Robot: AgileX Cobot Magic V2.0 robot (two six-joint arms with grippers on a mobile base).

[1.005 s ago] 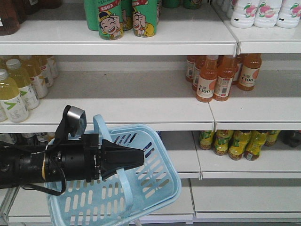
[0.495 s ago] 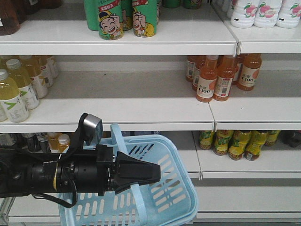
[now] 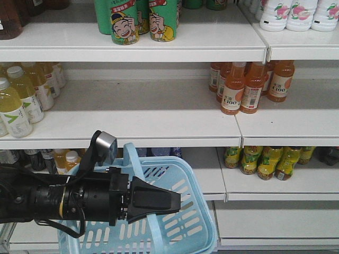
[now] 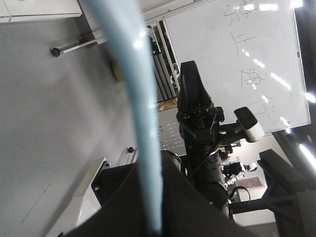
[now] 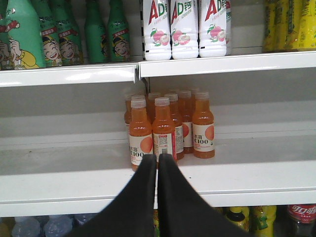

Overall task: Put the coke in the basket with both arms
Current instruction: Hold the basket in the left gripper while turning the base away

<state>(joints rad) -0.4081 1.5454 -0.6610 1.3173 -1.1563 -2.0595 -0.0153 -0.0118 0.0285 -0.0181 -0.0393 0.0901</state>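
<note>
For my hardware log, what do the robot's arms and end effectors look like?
The left arm is black and cylindrical, with a yellow band, a looping black cable and a silver-grey camera box. The left end effector and right end effector are black, tapering to points.

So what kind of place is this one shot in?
Looks like a mock shop in a lab: white shelves stocked with rows of drink bottles, a basket, and a whiteboard in the left wrist view.

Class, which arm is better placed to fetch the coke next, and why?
Right. The left gripper is shut on the handle of the basket, carrying it. The right gripper is empty, shut, facing the shelves, with the coke low on its view's right edge.
</note>
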